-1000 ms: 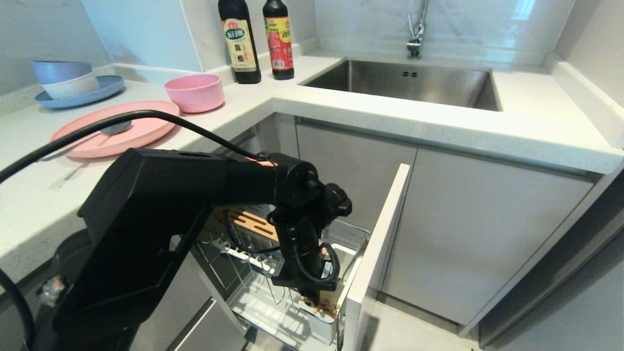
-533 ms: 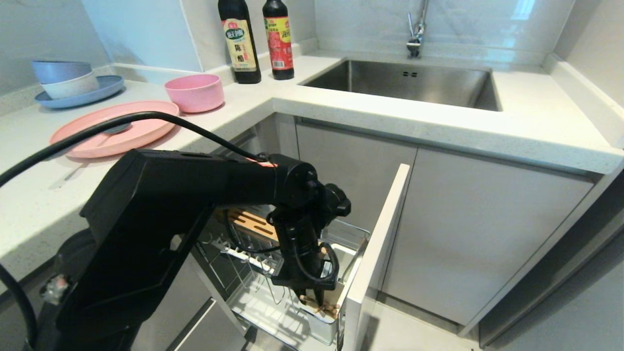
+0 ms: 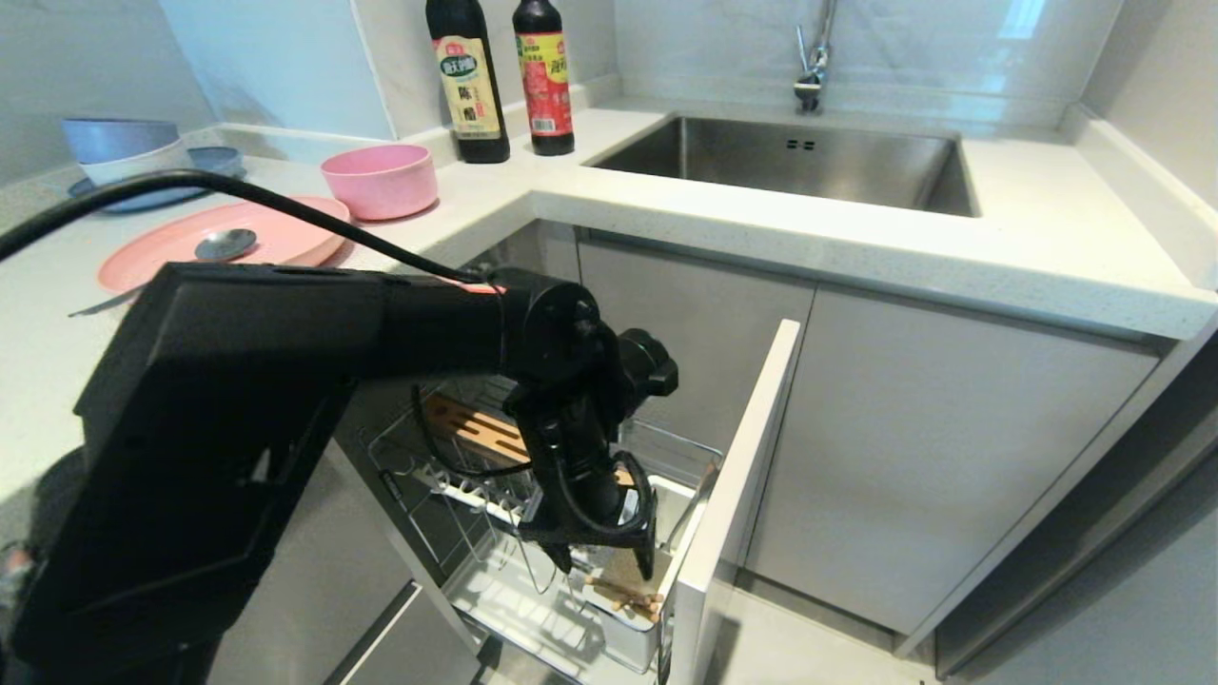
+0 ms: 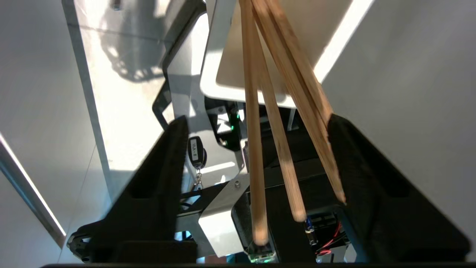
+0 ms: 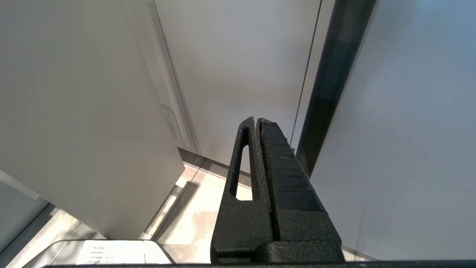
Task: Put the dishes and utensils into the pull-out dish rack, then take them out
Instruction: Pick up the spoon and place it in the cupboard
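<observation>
The left end effector [image 3: 607,561] is seen pointing down over the white utensil cup [image 3: 623,609] at the front of the pull-out dish rack [image 3: 495,590], its fingers [image 4: 163,163] spread apart and released. The wooden chopsticks [image 4: 282,123] are stood in that cup, leaning up between the open fingers; one stick is seen against the inner face of one finger, though contact cannot be confirmed. Behind the cup, the rack's bamboo slotted strip [image 3: 476,428] is visible among the chrome wires, and the rack's own front [image 3: 737,495] panel is just beside the cup. On the counter [image 3: 856,247] above the rack, the pink plate [image 3: 276,238] is laid with the metal spoon [image 3: 224,244] on it, and the pink bowl [image 3: 379,181] is set just beyond the plate. The right end effector [image 5: 258,123] is held clenched shut and empty, near a cabinet panel and apart from the rack.
</observation>
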`<state>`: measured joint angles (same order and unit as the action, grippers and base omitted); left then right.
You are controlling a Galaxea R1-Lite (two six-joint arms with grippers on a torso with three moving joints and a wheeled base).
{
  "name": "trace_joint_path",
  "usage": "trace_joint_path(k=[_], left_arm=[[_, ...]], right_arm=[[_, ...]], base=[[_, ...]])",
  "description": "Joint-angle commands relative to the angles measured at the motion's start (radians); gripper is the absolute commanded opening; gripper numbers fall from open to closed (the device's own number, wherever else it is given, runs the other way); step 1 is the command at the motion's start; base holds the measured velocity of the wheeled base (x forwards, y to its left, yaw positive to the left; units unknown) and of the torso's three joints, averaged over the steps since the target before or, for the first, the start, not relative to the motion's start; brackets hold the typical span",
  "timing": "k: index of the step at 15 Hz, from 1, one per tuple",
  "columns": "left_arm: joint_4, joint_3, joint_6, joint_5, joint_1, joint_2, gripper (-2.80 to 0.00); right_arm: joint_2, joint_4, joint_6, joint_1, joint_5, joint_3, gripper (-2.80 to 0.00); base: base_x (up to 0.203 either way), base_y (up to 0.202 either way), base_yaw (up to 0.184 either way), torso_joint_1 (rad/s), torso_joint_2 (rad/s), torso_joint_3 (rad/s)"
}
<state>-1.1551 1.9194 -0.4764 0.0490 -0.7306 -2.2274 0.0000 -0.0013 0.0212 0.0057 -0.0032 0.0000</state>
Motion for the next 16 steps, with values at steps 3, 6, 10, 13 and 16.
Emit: trace_joint_path(k=[3,6,10,13,16], left_arm=[[-0.004,-0.003,-0.037,-0.062,0.002,0.120,-2.80],[-0.003,-0.006,-0.090,-0.130,-0.004,0.229,-2.80],[-0.004,-0.013,-0.133,-0.149,-0.011,0.417,-2.80],[0.006,-0.015,-0.152,-0.215,0.016,0.597,-2.80],[0.111,-0.013,-0.125,-0.249,0.142,0.777,-2.80]], right_arm=[[0.000,0.000,0.000,0.000,0.000,0.002,-2.80],[0.000,0.000,0.000,0.000,0.000,0.002,-2.80],[0.000,0.000,0.000,0.000,0.000,0.002,-2.80],[0.000,0.000,0.000,0.000,0.000,0.001,-2.80],[0.000,0.000,0.000,0.000,0.000,0.002,-2.80]], base=[[0.000,0.000,0.000,0.000,0.00,0.000],[0.000,0.000,0.000,0.000,0.00,0.000],[0.000,0.000,0.000,0.000,0.00,0.000],[0.000,0.000,0.000,0.000,0.00,0.000],[0.000,0.000,0.000,0.000,0.00,0.000]])
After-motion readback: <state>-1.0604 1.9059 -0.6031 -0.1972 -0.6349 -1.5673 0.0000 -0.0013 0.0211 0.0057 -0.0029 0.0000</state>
